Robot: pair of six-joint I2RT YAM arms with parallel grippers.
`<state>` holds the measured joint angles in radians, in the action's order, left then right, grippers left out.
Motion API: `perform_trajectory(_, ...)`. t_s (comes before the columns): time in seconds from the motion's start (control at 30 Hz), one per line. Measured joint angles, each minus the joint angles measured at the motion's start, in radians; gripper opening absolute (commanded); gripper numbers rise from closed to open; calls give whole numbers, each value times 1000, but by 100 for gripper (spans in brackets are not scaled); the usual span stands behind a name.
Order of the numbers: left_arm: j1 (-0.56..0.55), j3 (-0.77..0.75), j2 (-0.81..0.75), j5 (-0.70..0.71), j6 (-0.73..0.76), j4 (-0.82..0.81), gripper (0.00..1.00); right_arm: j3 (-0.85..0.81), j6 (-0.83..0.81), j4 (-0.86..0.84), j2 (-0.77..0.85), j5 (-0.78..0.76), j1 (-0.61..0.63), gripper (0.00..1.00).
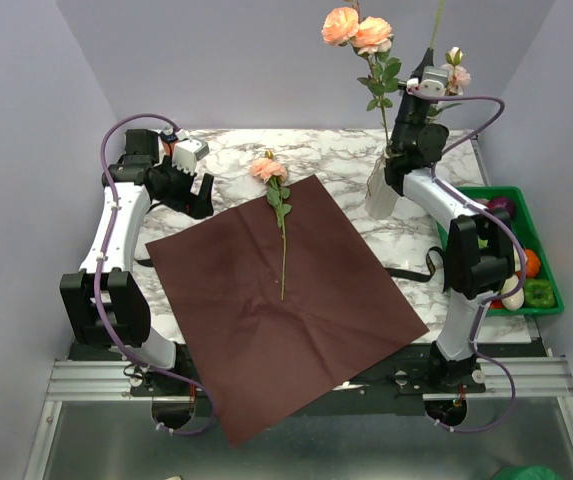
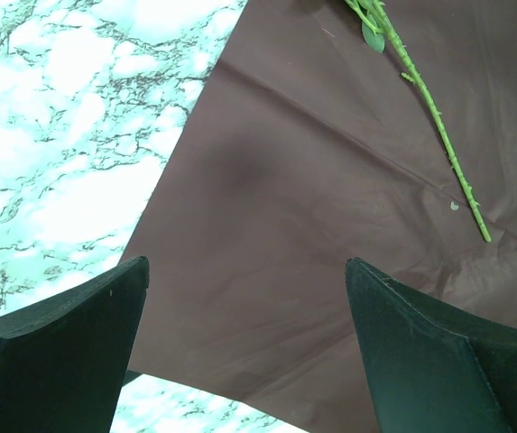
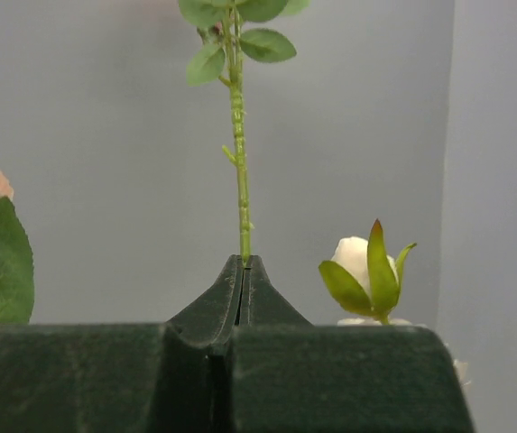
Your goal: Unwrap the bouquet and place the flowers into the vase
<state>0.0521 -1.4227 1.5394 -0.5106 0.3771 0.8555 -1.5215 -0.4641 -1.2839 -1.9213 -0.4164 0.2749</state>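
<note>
- Pale lilac walls close in the cell on three sides of you.
- The white marble-patterned table carries everything. Its veined top also fills the left of the left wrist view.
- The dark red paper lies unwrapped and flat across the middle, with one corner hanging over the near edge.
- A green crate holding fruit and vegetables sits at the table's right edge.
- The white vase stands upright at the back right, partly behind your right arm. Two peach flowers rise from it on a leafy stalk.
- One rose lies on the paper, its head at the far edge and its stalk pointing toward you.
- Your left gripper is near the paper's far-left corner, jaws spread wide with nothing between them.
- Your right gripper is raised high above the vase, clenched on a thin green stem that stands upright. A pale bud sits just beside it.
</note>
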Motion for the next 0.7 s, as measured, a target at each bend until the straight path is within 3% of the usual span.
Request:
perform_trajectory(0.53, 0, -10, 3, 0, 0, 8, 99, 77, -34, -6, 3, 21, 24, 1)
perform_trajectory(0.7, 0, -19, 3, -1, 0, 13, 99, 112, -35, 1, 88, 38, 46, 1)
